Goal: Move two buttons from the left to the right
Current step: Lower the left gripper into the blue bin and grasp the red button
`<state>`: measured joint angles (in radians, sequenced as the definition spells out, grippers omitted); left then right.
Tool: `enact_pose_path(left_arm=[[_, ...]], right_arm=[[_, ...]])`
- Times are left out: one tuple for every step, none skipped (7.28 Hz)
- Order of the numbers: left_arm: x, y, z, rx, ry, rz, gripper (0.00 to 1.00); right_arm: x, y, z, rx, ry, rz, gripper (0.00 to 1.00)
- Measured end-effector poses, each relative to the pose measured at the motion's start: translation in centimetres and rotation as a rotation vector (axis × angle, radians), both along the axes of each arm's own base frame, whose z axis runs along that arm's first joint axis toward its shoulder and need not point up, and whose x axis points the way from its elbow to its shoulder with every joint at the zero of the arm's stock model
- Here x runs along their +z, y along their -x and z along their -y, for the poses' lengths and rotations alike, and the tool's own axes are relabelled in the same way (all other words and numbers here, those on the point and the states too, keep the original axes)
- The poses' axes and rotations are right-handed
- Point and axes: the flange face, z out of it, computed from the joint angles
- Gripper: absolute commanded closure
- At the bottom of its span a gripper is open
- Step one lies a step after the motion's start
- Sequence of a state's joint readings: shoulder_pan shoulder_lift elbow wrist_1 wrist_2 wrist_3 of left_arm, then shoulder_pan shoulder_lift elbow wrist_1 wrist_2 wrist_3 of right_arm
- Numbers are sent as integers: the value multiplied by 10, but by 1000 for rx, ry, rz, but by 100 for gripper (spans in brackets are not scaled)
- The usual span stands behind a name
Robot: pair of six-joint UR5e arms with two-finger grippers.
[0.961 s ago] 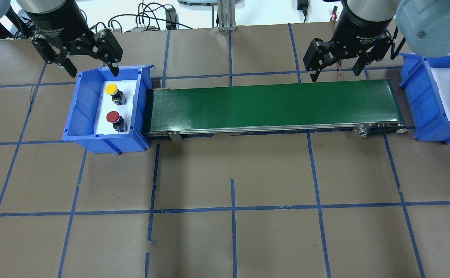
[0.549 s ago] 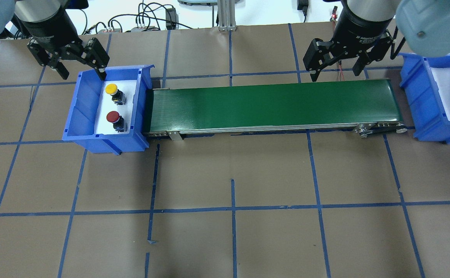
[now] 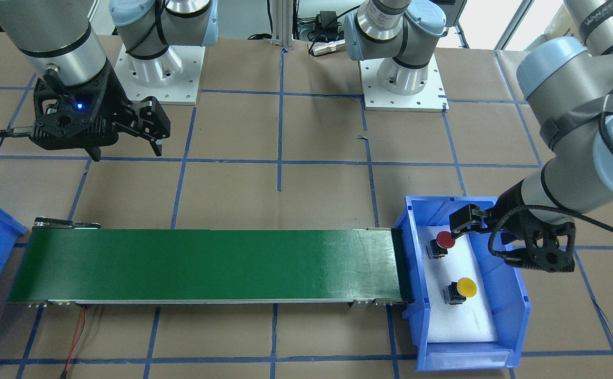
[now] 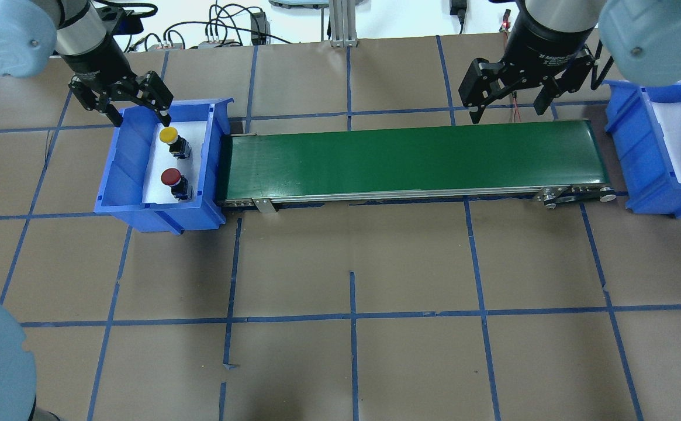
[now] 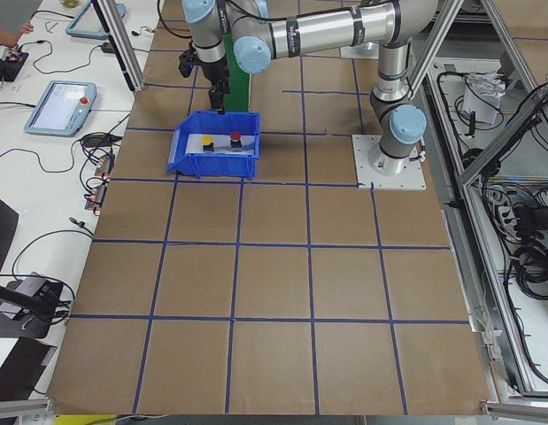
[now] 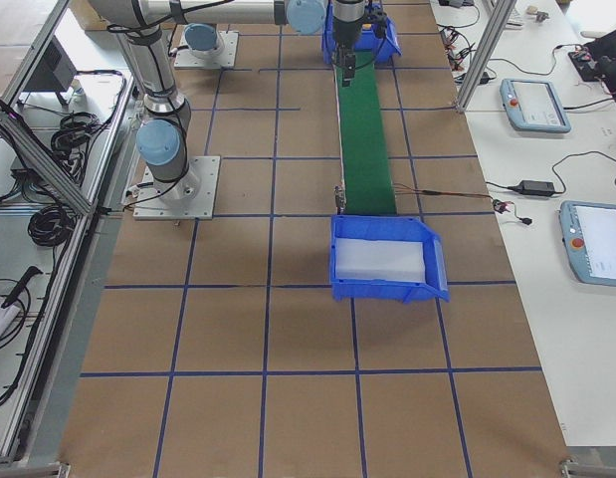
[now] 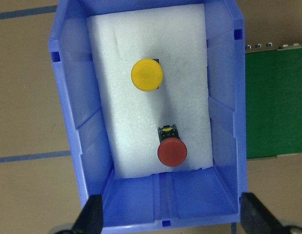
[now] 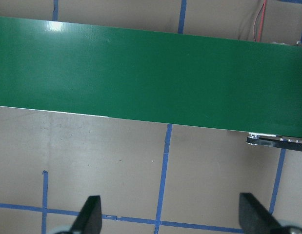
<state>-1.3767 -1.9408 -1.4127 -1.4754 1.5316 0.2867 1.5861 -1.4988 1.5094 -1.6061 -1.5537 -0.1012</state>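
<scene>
while the left gripper (image 4: 142, 121) hangs over the far rim of the blue bin (image 4: 125, 169) in the upper left of the overhead view, its two fingers stand wide apart and hold nothing. both buttons sit inside that bin on a white foam pad (image 4: 154, 172). the yellow button (image 4: 168, 135) is nearer the top of the frame, just below one fingertip, and the red button (image 4: 170, 176) is below it, with a gap between the two. in the left wrist view the yellow cap lies above centre and the red one lower, between the dark fingertips at the bottom corners. a green conveyor belt (image 4: 410, 158) runs from the bin's right wall across the frame toward a second blue bin (image 4: 635, 146) at the right edge. the right gripper (image 4: 508, 112) hovers at the upper right, over the belt's far edge near its right end, jaws spread and empty. brown paper with blue tape lines covers the table (image 4: 352, 263).
</scene>
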Motion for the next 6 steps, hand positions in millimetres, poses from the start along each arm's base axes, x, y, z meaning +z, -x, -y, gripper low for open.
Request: enact_pose_path(left_arm=[[-23,-2,-1,1,0,-14,3],[-44,-2,-7,0,18,-12,2],[-59,-6,-16,3,41,3,2],[-68,-11,-26,15,44,20,2],[-76,-14,-33,30,36,25,2],[-84,-14,-38,47,33,29,2]], right_arm=[[0,0,0,0,1,0,0],[1,0,0,-1,2,1,0],[1,0,0,-1,2,1,0],[1,0,0,0,2,1,0],[1,0,0,0,3,1,0],[1,0,0,0,3,1,0]])
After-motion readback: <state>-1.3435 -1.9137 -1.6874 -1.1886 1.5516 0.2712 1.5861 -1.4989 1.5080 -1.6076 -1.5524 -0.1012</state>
